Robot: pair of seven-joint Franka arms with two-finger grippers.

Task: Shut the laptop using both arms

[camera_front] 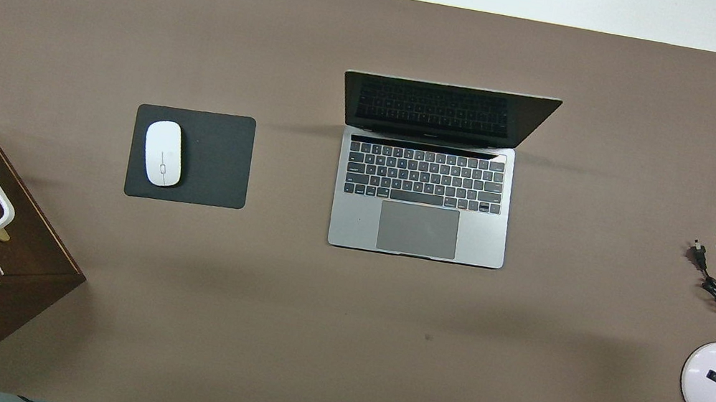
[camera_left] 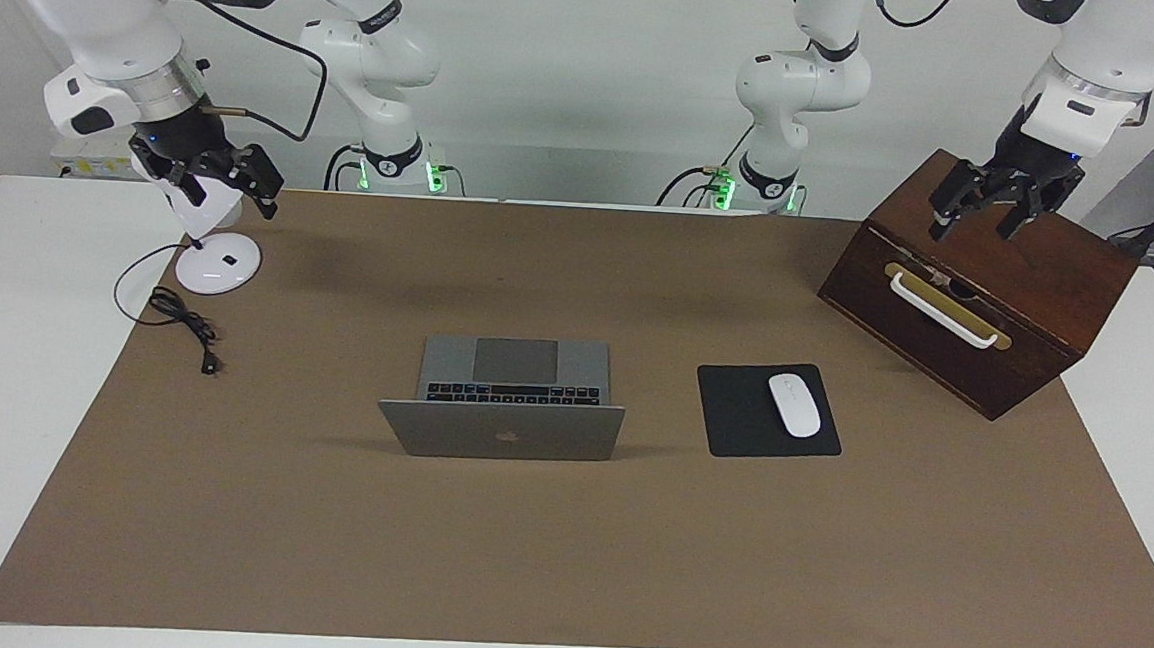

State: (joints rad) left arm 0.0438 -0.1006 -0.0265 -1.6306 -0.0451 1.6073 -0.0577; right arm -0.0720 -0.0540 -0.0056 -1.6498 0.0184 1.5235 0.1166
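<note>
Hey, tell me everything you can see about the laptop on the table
The thin silver-grey metal-looking laptop is open, its lid upright and tilted away from the robots, with a dark apple logo on the lid's back. The screen is dark. Inside are black keys and a large grey trackpad. It sits flat and square on the brown table mat, mid-table, beside the black mouse pad at the left arm's end. No gripper touches it.

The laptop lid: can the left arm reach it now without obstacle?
Probably yes. The left pincer hangs over the wooden box; only the mouse pad lies low between it and the laptop.
</note>
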